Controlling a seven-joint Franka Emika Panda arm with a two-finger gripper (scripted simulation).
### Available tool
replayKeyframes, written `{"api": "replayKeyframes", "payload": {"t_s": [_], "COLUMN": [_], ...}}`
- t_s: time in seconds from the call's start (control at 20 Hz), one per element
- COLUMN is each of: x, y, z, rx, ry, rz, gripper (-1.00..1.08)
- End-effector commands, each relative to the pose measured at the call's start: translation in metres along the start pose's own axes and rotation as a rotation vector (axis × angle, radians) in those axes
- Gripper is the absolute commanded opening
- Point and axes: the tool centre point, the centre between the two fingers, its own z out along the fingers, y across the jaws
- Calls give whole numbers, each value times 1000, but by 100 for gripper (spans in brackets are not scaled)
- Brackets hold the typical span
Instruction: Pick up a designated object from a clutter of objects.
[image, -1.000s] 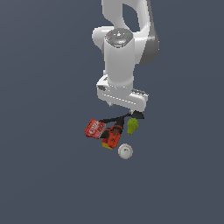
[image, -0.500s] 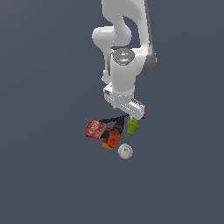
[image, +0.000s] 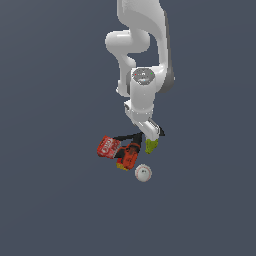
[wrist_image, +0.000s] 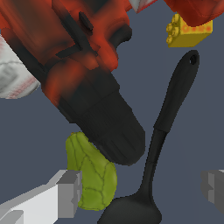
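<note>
The long black utensil (wrist_image: 162, 131) lies on the floor beside the red-and-black drill (wrist_image: 83, 74). Its thin handle ends near the yellow block (wrist_image: 188, 31) and its flat oval head (wrist_image: 131, 211) is closest to the camera. My gripper (wrist_image: 140, 190) is open, with one fingertip (wrist_image: 69, 193) by the green pear (wrist_image: 92, 177) and the other (wrist_image: 214, 186) past the utensil, so the utensil's neck lies between them. In the exterior view my gripper (image: 153, 134) hangs low over the clutter, and part of the utensil (image: 125, 137) shows above the drill (image: 129, 156).
A red printed box (image: 108, 147) lies at the exterior view's left of the drill, and a white baseball (image: 143, 173) lies below it. The green pear (image: 151, 145) is under the gripper. The baseball (wrist_image: 13, 76) also shows behind the drill in the wrist view.
The arm has lowered toward the clutter and the wrist has turned. The gripper now sits just above the pear and utensil. The objects have not moved.
</note>
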Motion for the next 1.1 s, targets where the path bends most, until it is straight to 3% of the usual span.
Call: {"api": "replayKeyframes", "payload": {"t_s": [0.0,0.5,1.05], "x": [-4,-14,-16], "y": [7,27,31], "z": [11,39,45], "rx": [-2,-7,-7], "ry": [10,43,51], "rz": [64,234,270], "gripper": [100,100,100]}}
